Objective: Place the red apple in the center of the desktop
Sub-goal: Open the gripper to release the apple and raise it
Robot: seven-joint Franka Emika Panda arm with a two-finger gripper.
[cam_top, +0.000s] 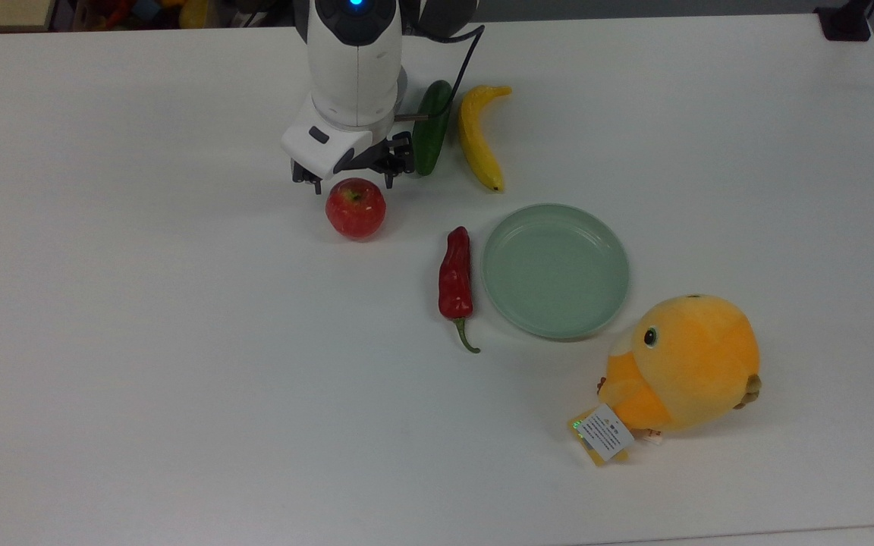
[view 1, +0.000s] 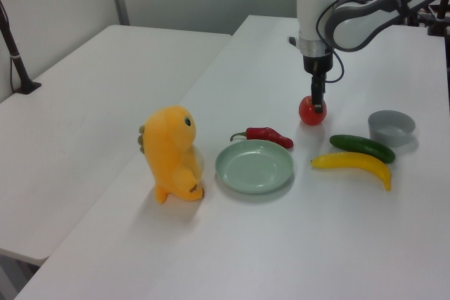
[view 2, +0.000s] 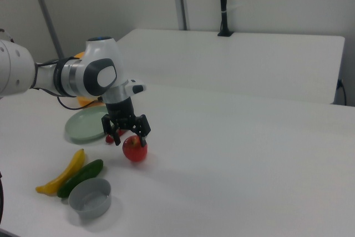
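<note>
The red apple point(cam_top: 356, 208) rests stem-up on the white desktop point(cam_top: 179, 341), a little left of the middle and toward the far side in the top view. My gripper point(cam_top: 344, 182) hangs just over the apple's far edge and is open. Its fingers stand spread on either side of the apple's top, apart from it. In the right view the gripper point(view 2: 131, 137) straddles the apple point(view 2: 135, 149) from above. In the left view the gripper point(view 1: 318, 103) points straight down onto the apple point(view 1: 306, 113).
A cucumber point(cam_top: 432, 127) and a banana point(cam_top: 477, 136) lie just to the top view's right of the arm. A red chili point(cam_top: 455, 277), a pale-green plate point(cam_top: 554, 269) and an orange plush point(cam_top: 683, 364) sit further right. A grey bowl point(view 1: 391, 126) stands beyond the cucumber.
</note>
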